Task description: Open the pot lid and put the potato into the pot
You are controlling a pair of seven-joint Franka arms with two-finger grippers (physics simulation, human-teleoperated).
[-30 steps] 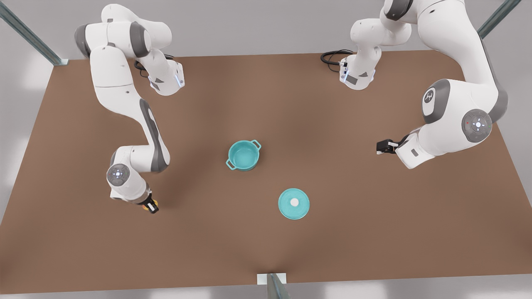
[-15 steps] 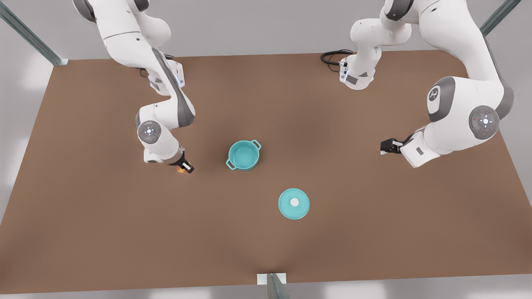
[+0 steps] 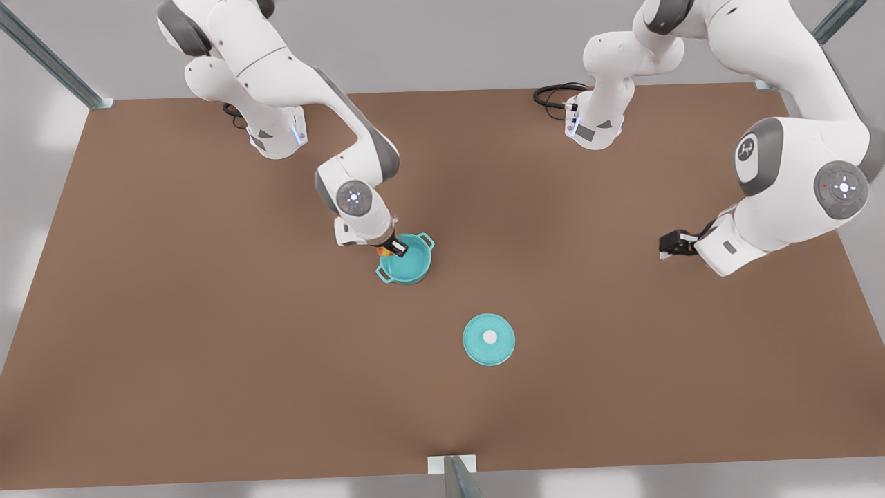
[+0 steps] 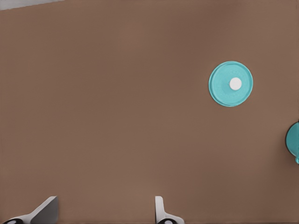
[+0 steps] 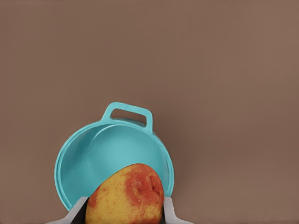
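Potato (image 5: 126,196) clamped between the right pincer (image 3: 393,247) fingers (image 5: 169,211), hanging over the rim of the pot (image 3: 406,259) on the side toward the front view's left; in the right wrist view it overlaps the near edge of the pot's open teal inside. Pot upright on the brown counter (image 3: 207,346), roughly mid-counter, lid off, one loop handle (image 5: 128,115) clear in the right wrist view. Pot lid (image 3: 489,339) lies flat on the counter, white knob up, well apart from the pot, toward the front view's lower right. Left pincer (image 3: 672,245) hovers over bare counter at the front view's right, well apart from pot and lid, that arm waiting; its fingers (image 4: 161,212) spread wide, nothing between them. Left wrist view catches the lid (image 4: 231,84) farther off and a sliver of the pot (image 4: 293,140) at the picture's edge.
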